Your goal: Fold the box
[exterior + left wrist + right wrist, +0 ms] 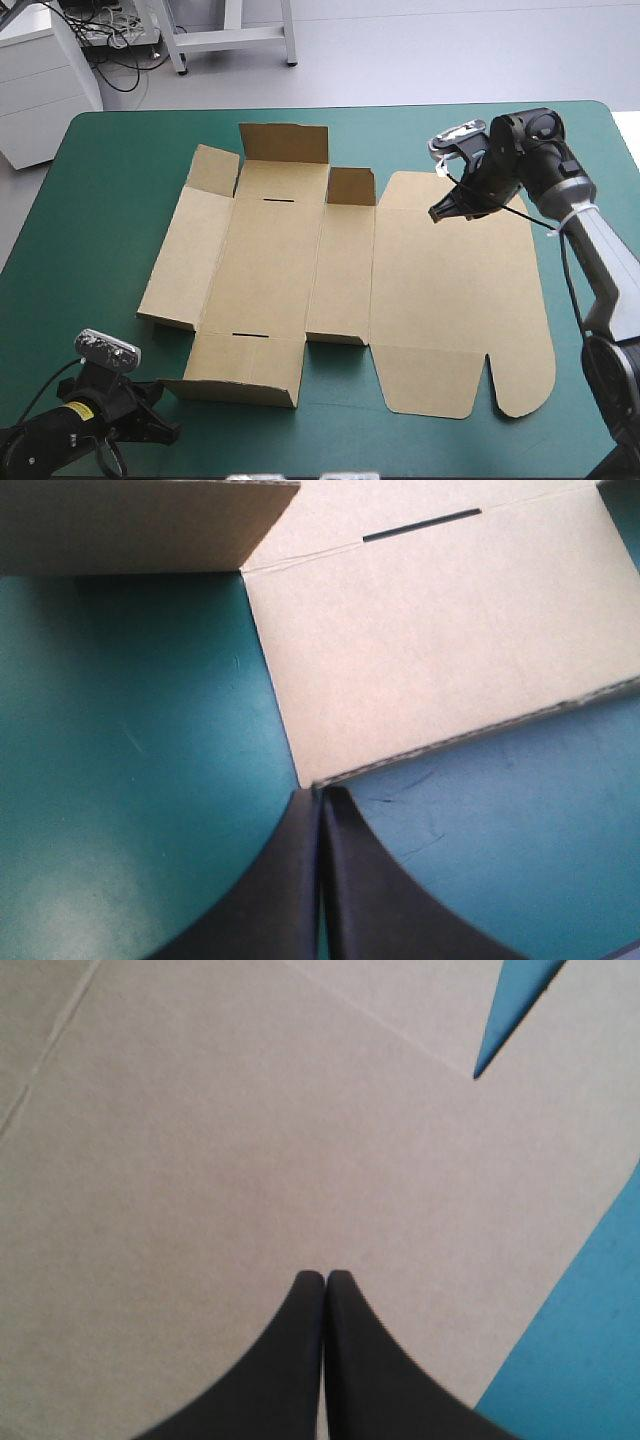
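The box [340,290] lies flat in the middle of the table [100,200], long axis across the frame. My right jaws, closed and empty, hover over its upper-right lid panel [450,290]. My left jaws, closed and empty too, sit lower left, just off the near flap [245,368].

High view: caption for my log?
Brown box lies unfolded; right gripper shut over it, left gripper shut by its near corner.

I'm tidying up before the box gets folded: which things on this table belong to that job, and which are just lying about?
Belongs to the job:
box, a brown sheet, mostly flat
left gripper, at a near flap's corner
right gripper, over the wide panel

Just lying about:
only the teal-green cover, the work surface
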